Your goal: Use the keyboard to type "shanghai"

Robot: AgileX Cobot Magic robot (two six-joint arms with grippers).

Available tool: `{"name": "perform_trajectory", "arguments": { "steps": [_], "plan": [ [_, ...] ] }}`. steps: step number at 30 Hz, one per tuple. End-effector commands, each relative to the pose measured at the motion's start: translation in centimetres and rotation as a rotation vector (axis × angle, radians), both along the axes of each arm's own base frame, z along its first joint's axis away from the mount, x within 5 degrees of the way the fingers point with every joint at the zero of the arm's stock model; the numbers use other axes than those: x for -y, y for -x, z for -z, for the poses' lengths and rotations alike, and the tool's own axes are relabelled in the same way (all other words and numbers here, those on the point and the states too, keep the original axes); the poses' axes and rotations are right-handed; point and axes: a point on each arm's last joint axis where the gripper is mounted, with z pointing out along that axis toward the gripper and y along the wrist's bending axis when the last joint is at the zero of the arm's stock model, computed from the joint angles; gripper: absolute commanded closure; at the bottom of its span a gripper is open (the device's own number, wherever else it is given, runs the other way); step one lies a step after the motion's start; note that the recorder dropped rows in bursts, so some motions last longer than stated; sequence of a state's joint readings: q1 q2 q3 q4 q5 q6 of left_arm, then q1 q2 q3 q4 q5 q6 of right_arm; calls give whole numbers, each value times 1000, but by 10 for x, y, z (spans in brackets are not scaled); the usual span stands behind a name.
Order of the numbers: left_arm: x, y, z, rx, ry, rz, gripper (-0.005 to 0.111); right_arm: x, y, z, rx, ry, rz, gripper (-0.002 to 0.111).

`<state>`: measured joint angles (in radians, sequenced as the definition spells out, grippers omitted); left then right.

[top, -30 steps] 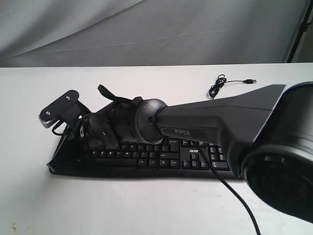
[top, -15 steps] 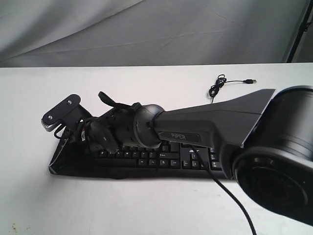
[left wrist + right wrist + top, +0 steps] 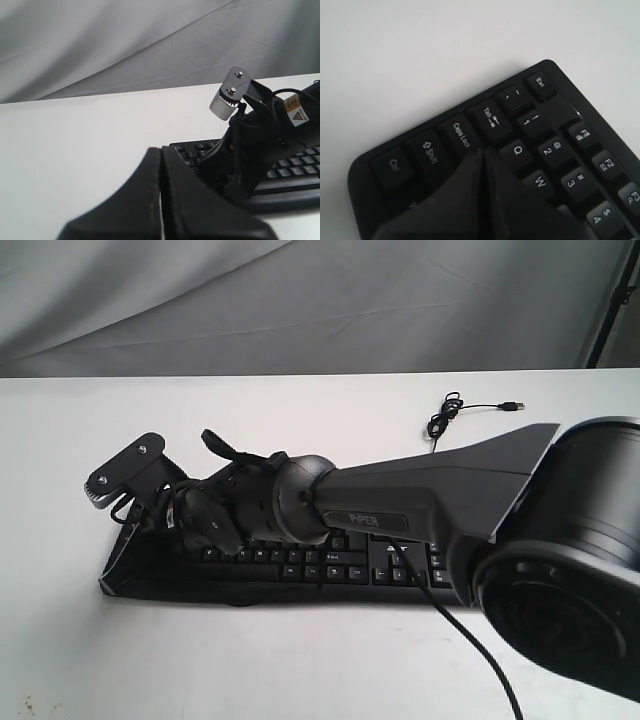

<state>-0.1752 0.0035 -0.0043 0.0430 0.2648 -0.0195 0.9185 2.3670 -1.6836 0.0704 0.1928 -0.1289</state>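
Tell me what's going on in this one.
The right arm reaches across the black keyboard to its left end. The right end effector is shut, its tip down among the keys between the Caps Lock key and the Q key. Whether a key is being pressed cannot be told. The left end effector, also shut, is off the keyboard, over the white table, pointing toward that same end.

Beneath your right matt black claw (image 3: 482, 153) you see the wide black plastic keyboard (image 3: 491, 120), smooth with a slight sheen; the white bench (image 3: 420, 50) beside the claw looks smooth and matt.
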Motion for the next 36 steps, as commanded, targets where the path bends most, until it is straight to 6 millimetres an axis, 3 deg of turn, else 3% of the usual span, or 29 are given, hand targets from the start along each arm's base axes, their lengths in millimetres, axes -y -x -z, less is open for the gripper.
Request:
{"name": "perform_trajectory", "arguments": {
  "steps": [1, 7, 20, 25, 33, 36],
  "plan": [
    [0, 0, 1, 5, -1, 3, 107, 0, -2, 5, -3, 9, 0, 108],
    [0, 0, 1, 5, -1, 3, 107, 1, -1, 0, 1, 11, -5, 108],
    [0, 0, 1, 5, -1, 3, 107, 19, -3, -46, 25, 67, -19, 108],
    [0, 0, 1, 5, -1, 3, 107, 41, -1, -50, 29, 58, 9, 108],
    [0, 0, 1, 5, -1, 3, 107, 106, -1, -41, -25, 39, 147, 108],
    [0, 0, 1, 5, -1, 3, 107, 113, -2, -34, -34, 42, 166, 108]
  ]
}}
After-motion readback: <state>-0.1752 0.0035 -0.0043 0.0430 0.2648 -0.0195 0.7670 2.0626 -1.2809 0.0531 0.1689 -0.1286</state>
